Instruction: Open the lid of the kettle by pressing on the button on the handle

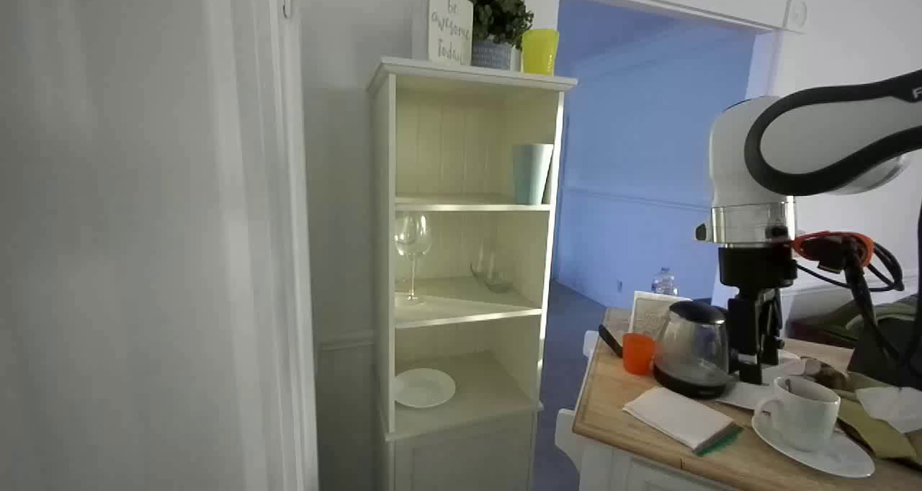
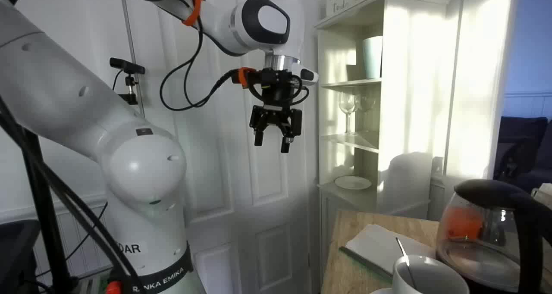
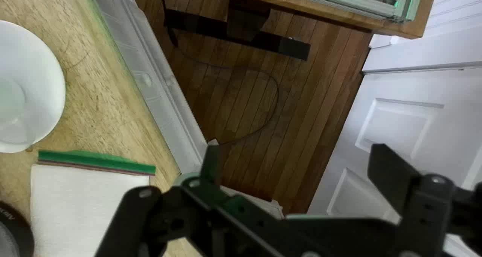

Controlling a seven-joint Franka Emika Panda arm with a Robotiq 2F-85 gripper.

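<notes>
The glass kettle with a black lid and black base stands on the wooden table in both exterior views [image 1: 693, 347] [image 2: 478, 246]. Its lid [image 2: 487, 193] looks closed. Its black handle [image 2: 532, 238] faces the table's near right; the button cannot be made out. Only a dark curved edge of the kettle [image 3: 15, 230] shows at the lower left of the wrist view. My gripper [image 2: 272, 144] is open and empty, pointing down, well apart from the kettle and beyond the table's edge. In the wrist view its fingers [image 3: 295, 151] are wide apart over floor and door.
A white cup [image 1: 807, 412] with a spoon stands on a saucer near the kettle. A folded white napkin [image 1: 677, 415] with a green edge lies beside it. An orange cup [image 1: 638, 353] stands behind the kettle. A white shelf [image 2: 414, 113] holds glasses and a plate.
</notes>
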